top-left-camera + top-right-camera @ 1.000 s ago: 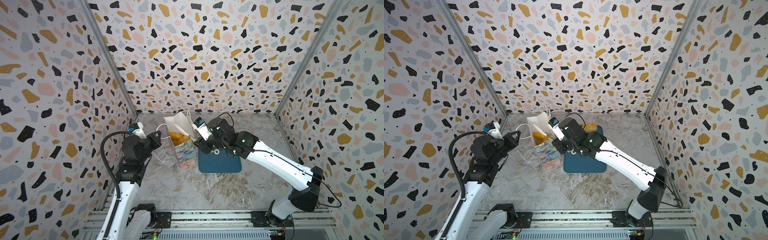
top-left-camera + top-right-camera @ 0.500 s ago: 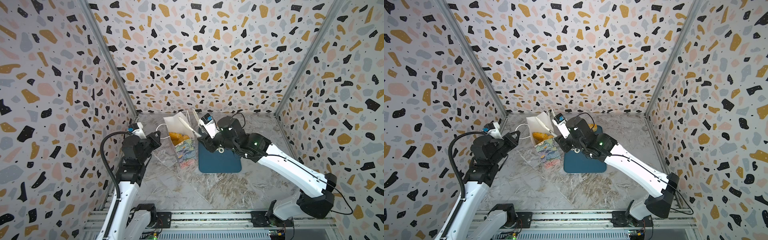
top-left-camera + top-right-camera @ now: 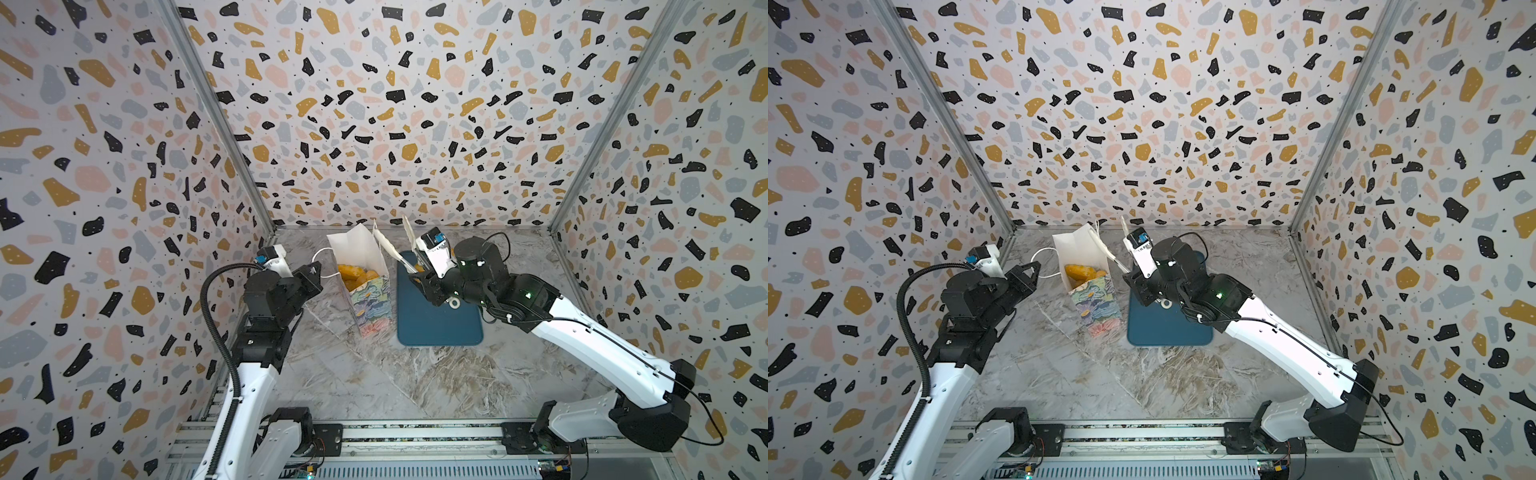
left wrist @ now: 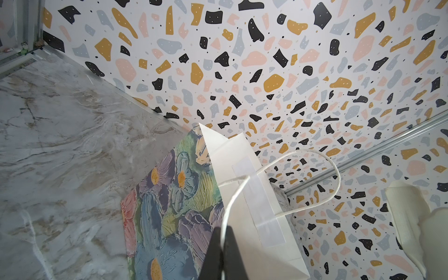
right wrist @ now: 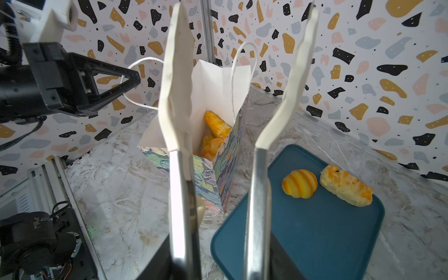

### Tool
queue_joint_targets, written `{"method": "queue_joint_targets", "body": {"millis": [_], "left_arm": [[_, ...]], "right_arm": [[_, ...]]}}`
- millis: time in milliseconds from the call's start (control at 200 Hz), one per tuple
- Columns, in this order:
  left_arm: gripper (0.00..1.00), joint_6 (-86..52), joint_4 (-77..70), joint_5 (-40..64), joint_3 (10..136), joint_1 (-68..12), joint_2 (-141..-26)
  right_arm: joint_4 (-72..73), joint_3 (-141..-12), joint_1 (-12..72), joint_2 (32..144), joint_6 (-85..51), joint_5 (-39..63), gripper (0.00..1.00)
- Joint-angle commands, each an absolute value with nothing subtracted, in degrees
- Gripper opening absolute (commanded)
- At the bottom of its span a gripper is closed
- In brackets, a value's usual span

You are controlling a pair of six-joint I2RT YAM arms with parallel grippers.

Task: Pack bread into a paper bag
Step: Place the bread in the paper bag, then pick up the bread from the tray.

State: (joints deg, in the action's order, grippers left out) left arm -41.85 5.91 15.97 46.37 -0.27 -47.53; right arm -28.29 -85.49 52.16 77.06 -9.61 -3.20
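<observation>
Paper bag: stands upright on the marbled surface with its mouth open, white inside and a painterly print outside. Bread: several golden pieces lie inside the bag, also seen in both top views (their number cannot be told). Two further pieces, a striped roll and a crumb-topped piece, lie close together outside the bag on the dark-teal tray. The tray lies flat just beside the bag. Left end effector: on the side of the bag away from the tray, fingers pressed together on a white cord handle of the bag, the cord running between them. Right end effector: over the tray on the bag's other side, clamped on a pair of tongs. The metal arms and white blades of the tongs are spread apart with nothing between them, and the blade tips reach up beside the bag's mouth.
</observation>
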Motion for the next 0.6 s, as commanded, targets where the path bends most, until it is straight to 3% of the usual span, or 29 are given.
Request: {"method": "queue_joint_targets", "body": {"millis": [0, 596], "left_arm": [[0.0, -42.2, 4.5, 16.65, 46.76, -0.1, -46.83], [0.0, -42.56, 4.39, 16.61, 46.2, -0.09, -46.38]], "right_arm": [[-24.72, -84.63, 50.33, 73.36, -10.98, -1.98, 0.48], [-23.23, -77.12, 41.76, 70.89, -12.39, 1.06, 0.48]]}}
